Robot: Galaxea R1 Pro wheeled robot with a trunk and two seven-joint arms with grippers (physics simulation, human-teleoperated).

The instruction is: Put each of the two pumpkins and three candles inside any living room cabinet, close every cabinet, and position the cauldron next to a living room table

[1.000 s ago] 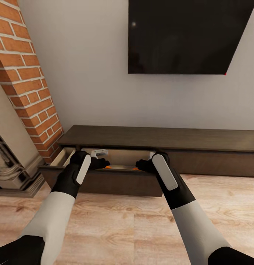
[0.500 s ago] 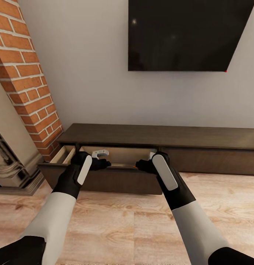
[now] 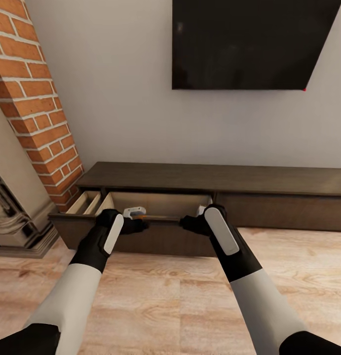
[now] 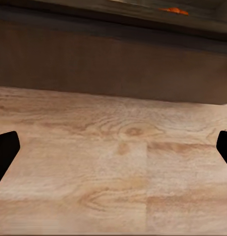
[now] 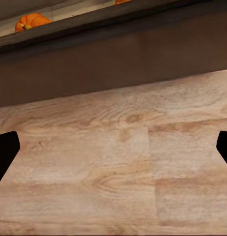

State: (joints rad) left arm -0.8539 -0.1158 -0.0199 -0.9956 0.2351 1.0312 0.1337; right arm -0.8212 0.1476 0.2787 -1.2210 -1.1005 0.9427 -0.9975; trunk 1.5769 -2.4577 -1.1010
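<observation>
Dark-brown drawer half open

Brick column [image 3: 34, 98] stands left of the cabinet [image 3: 214, 178]. Left gripper [image 3: 135, 223] and right gripper [image 3: 187, 223] are at the drawer front [image 3: 155, 236], both with fingers [image 4: 5, 152] spread, gripping nothing. Two pumpkins lie inside this drawer.

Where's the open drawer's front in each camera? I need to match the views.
Head: the drawer front is the dark panel at lower centre, between the two arms.
Left wrist: a dark band across the picture's upper part.
Right wrist: a slanted dark band across the upper part.
Shared landmark: the plank floor, meeting the front's lower edge.
</observation>
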